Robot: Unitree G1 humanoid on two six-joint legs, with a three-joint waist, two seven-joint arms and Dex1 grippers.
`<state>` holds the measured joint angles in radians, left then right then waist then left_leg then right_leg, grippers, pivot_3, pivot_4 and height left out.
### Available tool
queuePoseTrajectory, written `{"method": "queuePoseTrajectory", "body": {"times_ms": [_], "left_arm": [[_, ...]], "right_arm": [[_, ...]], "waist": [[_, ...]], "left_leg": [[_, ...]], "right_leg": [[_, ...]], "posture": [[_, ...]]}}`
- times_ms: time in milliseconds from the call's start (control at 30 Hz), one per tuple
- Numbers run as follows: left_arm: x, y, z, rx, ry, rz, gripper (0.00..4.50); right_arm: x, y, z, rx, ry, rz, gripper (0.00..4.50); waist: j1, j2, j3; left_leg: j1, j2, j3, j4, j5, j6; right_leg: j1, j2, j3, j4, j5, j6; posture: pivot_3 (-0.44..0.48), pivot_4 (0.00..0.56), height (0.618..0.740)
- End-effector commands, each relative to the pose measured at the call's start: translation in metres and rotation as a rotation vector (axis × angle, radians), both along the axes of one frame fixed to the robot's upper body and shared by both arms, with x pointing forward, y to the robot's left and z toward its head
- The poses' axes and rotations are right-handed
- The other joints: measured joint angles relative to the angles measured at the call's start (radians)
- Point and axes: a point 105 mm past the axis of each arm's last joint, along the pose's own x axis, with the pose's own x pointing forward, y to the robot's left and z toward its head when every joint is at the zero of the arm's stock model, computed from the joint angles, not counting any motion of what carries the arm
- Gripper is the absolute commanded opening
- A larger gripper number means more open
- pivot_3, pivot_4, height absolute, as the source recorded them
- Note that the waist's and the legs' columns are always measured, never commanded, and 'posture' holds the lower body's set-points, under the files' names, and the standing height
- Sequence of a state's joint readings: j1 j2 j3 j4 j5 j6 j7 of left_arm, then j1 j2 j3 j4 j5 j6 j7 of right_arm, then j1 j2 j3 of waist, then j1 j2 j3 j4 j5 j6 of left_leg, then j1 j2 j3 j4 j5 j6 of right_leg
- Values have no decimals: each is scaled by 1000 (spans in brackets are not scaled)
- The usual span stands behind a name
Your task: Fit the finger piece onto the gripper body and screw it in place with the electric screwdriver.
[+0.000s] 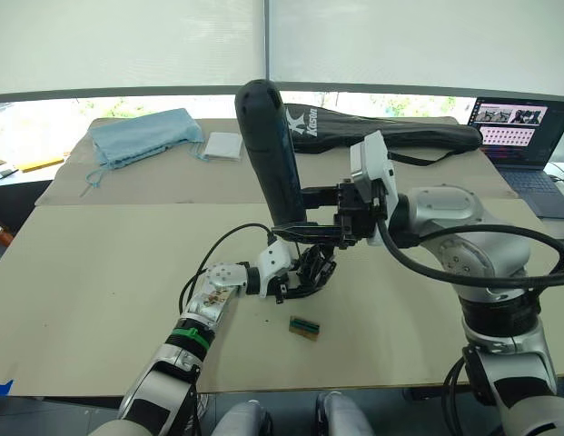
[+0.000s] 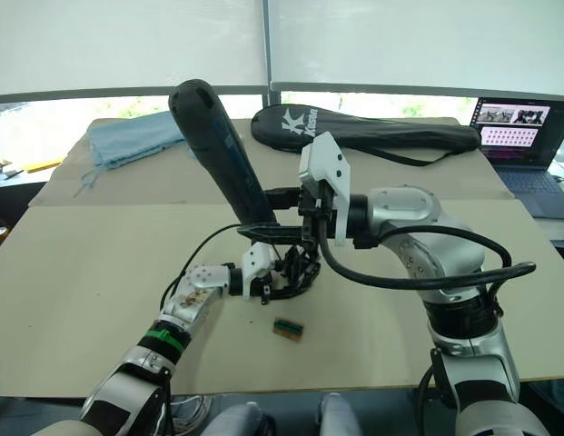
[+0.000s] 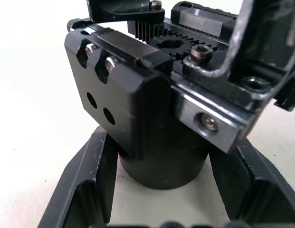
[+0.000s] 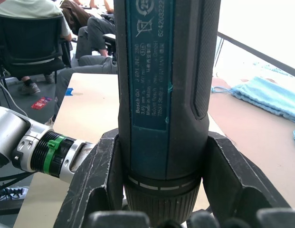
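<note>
two arms | right gripper [image 1: 304, 229] clamps electric screwdriver [image 1: 272, 150] | left gripper [image 1: 304, 272] grips gripper body [image 3: 152, 99]

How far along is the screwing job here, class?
Done: the left gripper holds the gripper body and the right gripper clamps the screwdriver upright over it. In hand: bringing the tip down onto the body. Left: driving the screw; whether the finger piece is seated cannot be told.

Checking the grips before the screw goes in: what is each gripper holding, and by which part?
The left gripper clamps the gripper body by its round motor end. The right gripper grips the electric screwdriver near its lower collar.
</note>
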<state>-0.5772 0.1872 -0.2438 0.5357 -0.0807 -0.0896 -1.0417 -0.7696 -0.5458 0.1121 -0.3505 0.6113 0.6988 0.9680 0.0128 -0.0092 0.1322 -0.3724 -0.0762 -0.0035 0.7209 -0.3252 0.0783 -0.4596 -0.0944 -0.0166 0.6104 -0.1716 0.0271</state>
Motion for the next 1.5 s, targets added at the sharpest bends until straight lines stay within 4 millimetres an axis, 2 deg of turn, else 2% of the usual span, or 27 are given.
{"method": "queuePoseTrajectory", "body": {"times_ms": [33,1500], "left_arm": [[2,-5,21,-51,-68,-15,2283],[1,-6,25,-67,-67,-12,2283]], "right_arm": [[-6,0,14,34,-74,21,1901],[-3,0,6,22,-81,25,1901]], "waist": [[0,0,0],[-1,0,0]], "left_leg": [[0,0,0,0,0,0],[0,0,0,0,0,0]], "right_leg": [[0,0,0,0,0,0],[-1,0,0,0,0,0]], "posture": [[0,150,736],[0,150,736]]}}
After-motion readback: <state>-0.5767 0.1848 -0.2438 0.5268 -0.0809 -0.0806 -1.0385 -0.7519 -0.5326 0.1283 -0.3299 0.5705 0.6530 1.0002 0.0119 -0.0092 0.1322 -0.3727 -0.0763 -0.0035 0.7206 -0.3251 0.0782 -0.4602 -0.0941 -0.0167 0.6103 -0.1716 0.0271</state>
